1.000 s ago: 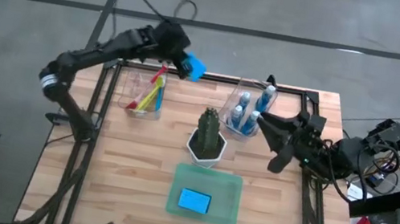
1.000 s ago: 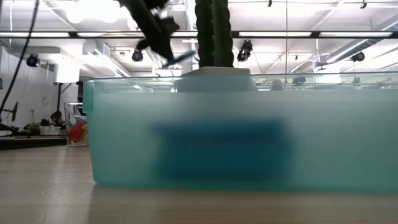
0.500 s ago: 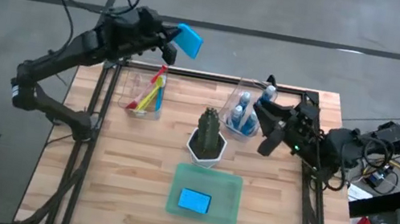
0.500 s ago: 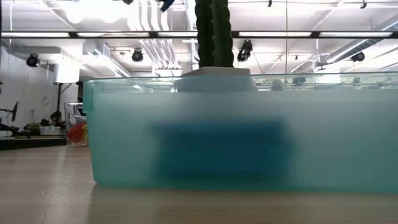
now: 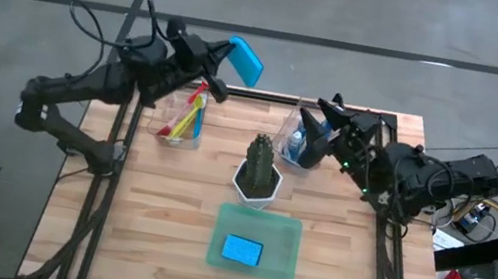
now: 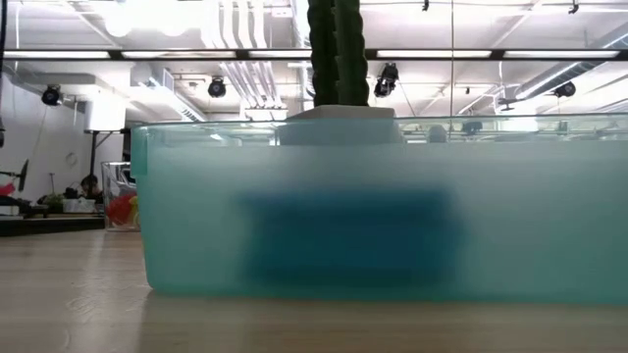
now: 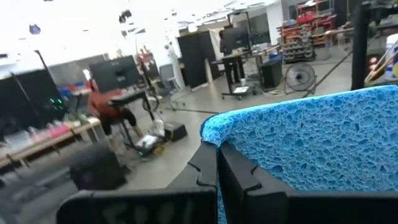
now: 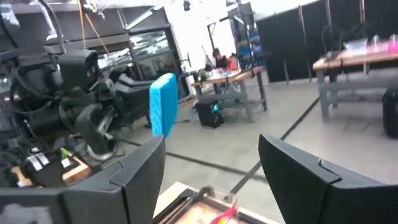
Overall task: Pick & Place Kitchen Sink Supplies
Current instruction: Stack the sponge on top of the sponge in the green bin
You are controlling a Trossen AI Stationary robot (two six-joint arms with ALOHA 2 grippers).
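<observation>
My left gripper point(image 5: 224, 66) is shut on a flat blue sponge point(image 5: 245, 61), raised high over the table's far left edge; the right wrist view shows this sponge point(image 8: 163, 102) too. A second blue sponge point(image 5: 242, 250) lies flat in the green tray point(image 5: 290, 230). Long-handled brushes point(image 5: 183, 118) lean in a clear bin at the far left. Small bottles of blue liquid point(image 5: 295, 145) stand in another clear bin, partly hidden by my right gripper point(image 5: 317, 121). It hovers open above them with nothing between its fingers point(image 8: 143, 174). My left gripper pinches the blue sponge between its two fingers point(image 7: 208, 168) near one end point(image 7: 249, 143). The fingers reach out about level. The rest of the sponge sticks out past the fingertips, lifted clear of the table and everything on it.
A dark green plant in a white pot point(image 5: 259, 169) stands mid-table between the two bins and the tray. In the low view the tray point(image 6: 196, 216) fills the foreground, with the plant point(image 6: 337, 49) behind it. Bare wood lies on the near left and right.
My left gripper has risen with the sponge, leaving the top of the low view, and has swung a little toward the table's far edge and tipped up to about level. My right gripper has moved toward the table's left and far edge, and now stands over the bottle bin.
</observation>
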